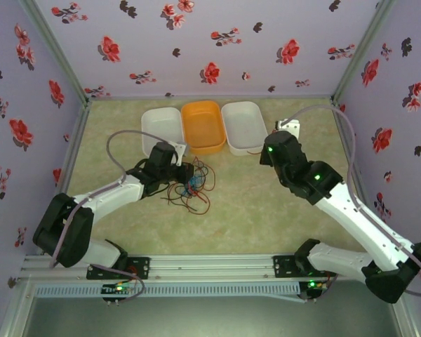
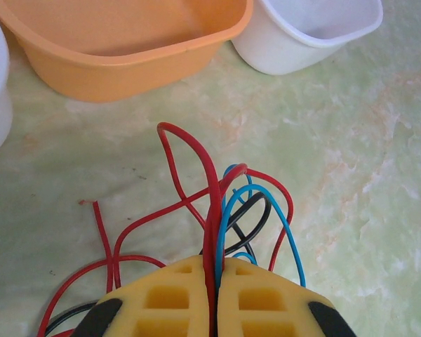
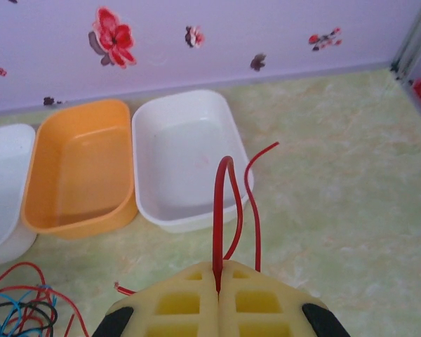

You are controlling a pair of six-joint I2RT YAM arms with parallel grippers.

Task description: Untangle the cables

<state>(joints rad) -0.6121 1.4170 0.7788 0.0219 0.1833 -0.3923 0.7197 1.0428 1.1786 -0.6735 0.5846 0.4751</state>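
Two clamped hands (image 2: 212, 265) (image 3: 218, 272) on red cables (image 2: 214, 210) (image 3: 216, 210)

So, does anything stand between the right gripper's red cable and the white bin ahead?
Nothing visible does. The right gripper is shut on the red cable, whose loop stands right before the near rim of the white bin; only bare table lies between.

The left arm (image 1: 102, 199) reaches forward and inward from its base, stretched low. Its left gripper (image 2: 212, 274) has the yellow fingers (image 2: 172, 298) pressed together, pinching a red cable (image 2: 212, 210). The right arm (image 1: 351, 210) angles forward and inward too, and the right gripper (image 3: 219, 275) is likewise closed, clamping a second red cable (image 3: 217, 210).
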